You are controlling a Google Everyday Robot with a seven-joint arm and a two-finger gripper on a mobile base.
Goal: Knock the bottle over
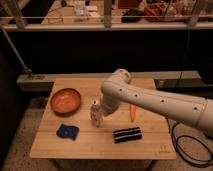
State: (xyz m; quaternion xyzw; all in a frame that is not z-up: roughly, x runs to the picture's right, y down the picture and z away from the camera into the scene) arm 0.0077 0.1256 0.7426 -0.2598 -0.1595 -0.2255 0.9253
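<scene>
One view covers the whole scene, looking down from in front on a wooden table [150, 147]. The bottle [96, 114] stands upright left of the table's middle, its pale cap uppermost, so the knock is not yet made. The white arm [160, 100] reaches in from the right, bends at its elbow and drops towards the wood. The gripper [105, 111] hangs at its lower end, just beside the bottle on the bottle's right. I cannot tell whether the two touch. Whether the gripper is spread or pressed together I cannot tell either, since the wrist hides it.

An orange bowl [65, 101] sits to the bottle's left, near but apart. A blue cloth [67, 131] lies nearer the camera and to the left. A black ribbed object [127, 134] lies to the front right, and a thin orange stick [132, 112] lies right of the arm.

By my judgement the step in hand is the sideways push. To do it well, contact should come high on the bottle, near the neck. A low push would likely slide so slim a thing rather than tip it. A sweep to the left suits the gripper's side. Angled a little towards the bare wood between bowl and cloth, it leaves the bottle room to fall. The stroke should be short, because a round bottle may roll.
</scene>
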